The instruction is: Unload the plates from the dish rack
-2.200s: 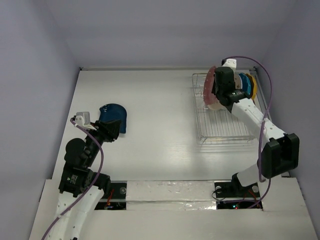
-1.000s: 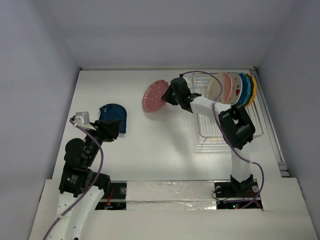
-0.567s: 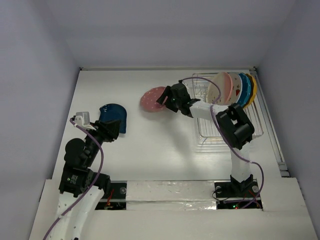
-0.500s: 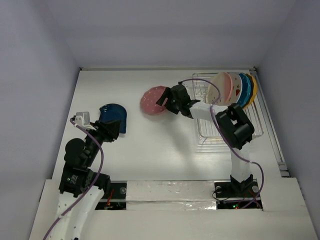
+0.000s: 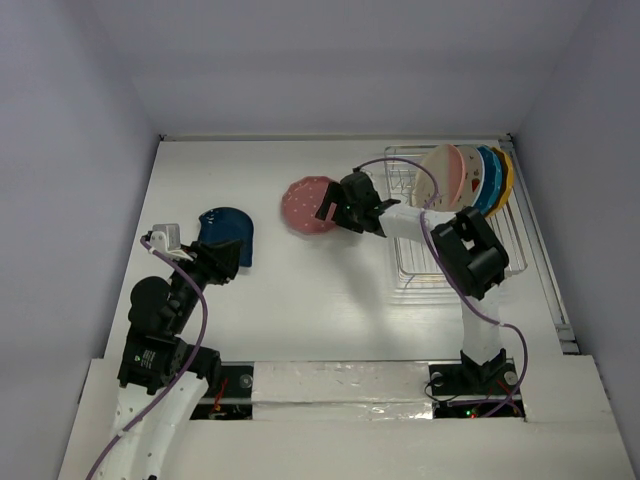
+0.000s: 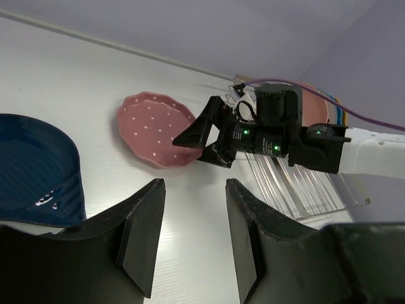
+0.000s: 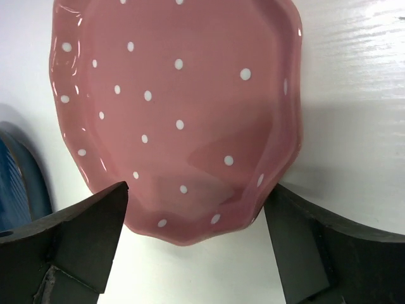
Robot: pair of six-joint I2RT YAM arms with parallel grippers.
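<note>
- Plates: seven in all. Two lie flat on the table (image 5: 300,300): the dark blue plate (image 5: 225,228) at the left and the pink dotted plate (image 5: 305,205) near the middle, well apart from each other.
- The other five stand on edge in a row at the far end of the dish rack (image 5: 440,265). From left to right they are the cream plate, the pink plate (image 5: 438,170), the white plate (image 5: 465,172), the teal plate (image 5: 487,175) and the orange-yellow plate (image 5: 503,170).
- One rack, on the right side of the table.
- Right arm: the upper link rises from the base and the elbow sits over the near half of the rack. The forearm runs left and low across the table.
- Right gripper (image 5: 328,208): jaws spread wide, one finger either side of the near-right rim of the pink dotted plate. It is just beside the rim and grips nothing. In the wrist view the plate fills the space ahead of the fingers, face up.
- Left arm: folded back close to its base, wrist aimed toward the far right.
- Left gripper (image 6: 190,215): jaws partly apart with nothing between them. It hangs just off the near edge of the dark blue plate, and contact cannot be judged.
</note>
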